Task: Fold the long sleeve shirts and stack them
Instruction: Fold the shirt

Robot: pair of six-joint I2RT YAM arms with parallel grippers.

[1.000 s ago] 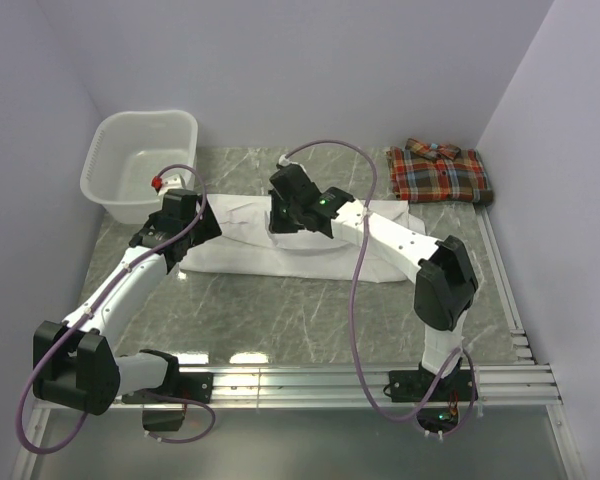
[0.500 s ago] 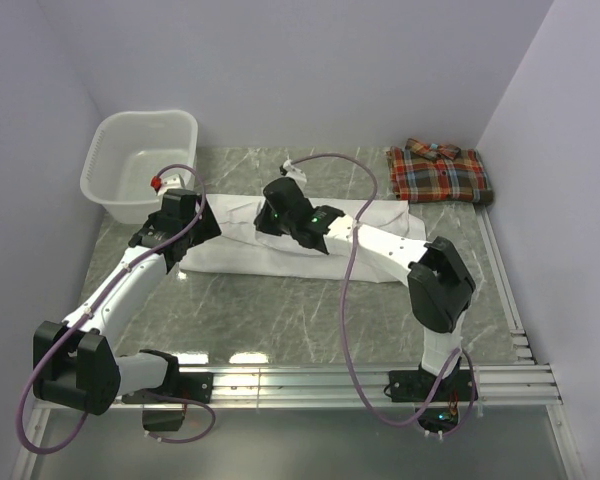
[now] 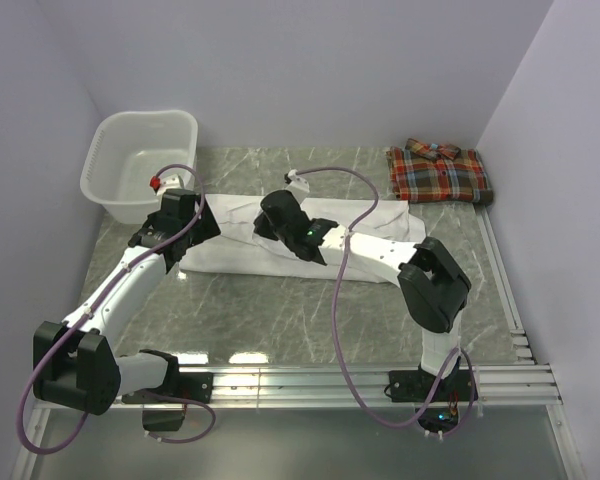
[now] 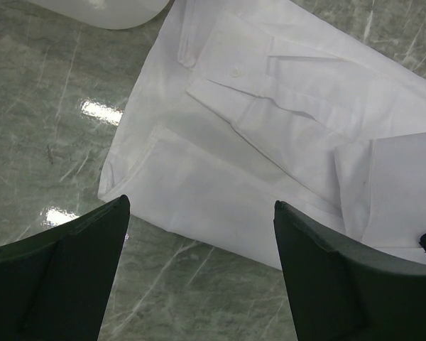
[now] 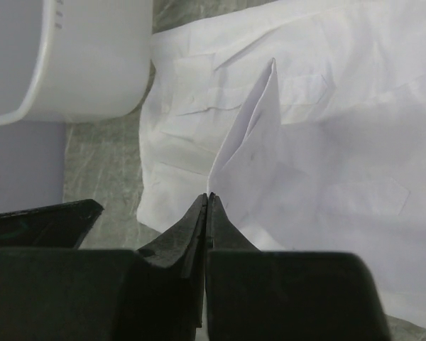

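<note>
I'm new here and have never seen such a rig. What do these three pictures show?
It is a robot: two jointed arms bolted at the near edge of a marble table. The wide picture looks down from above and behind: left arm on the left, right arm on the right. The other two come from a camera on each wrist, so the dark shapes are that arm's own fingers. A white shirt lies in the middle, a folded plaid shirt at the far right, a white basket at the far left. The left end effector hovers open over the white shirt's left end, holding nothing. The right end effector is shut, pinching a raised fold of that shirt.
</note>
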